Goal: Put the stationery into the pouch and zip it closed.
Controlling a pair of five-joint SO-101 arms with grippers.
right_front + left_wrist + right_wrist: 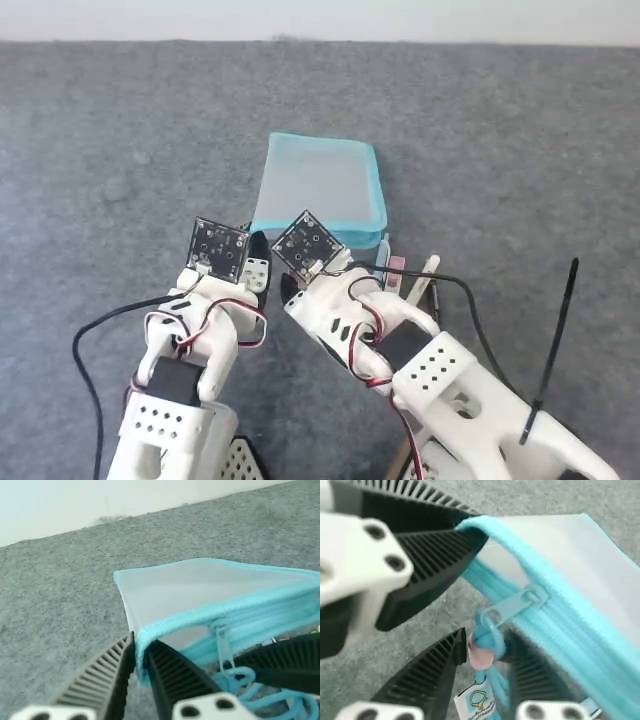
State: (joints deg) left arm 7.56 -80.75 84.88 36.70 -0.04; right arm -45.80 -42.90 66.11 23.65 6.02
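Note:
A translucent pouch (318, 188) with a light-blue zipper edge has its near edge held up off the grey mat. My left gripper (139, 652) is shut on the zipper edge at the pouch's near corner (470, 527). The metal zipper pull (517, 605) carries a blue cord with a pink bead (481, 656). My right gripper (484, 677) is closing on that cord, just beside the left one. In the high view both grippers meet at the pouch's near edge (285, 262). A short pinkish block (396, 272) and a pale pen (428, 270) lie outside the pouch by the right arm, partly hidden.
Grey mat (520, 150) spreads all around the pouch, with a pale wall (320, 18) at the far edge. A thin black strip (558, 335) stands up at the right, near the right arm's base. A black cable (95, 340) loops left of the left arm.

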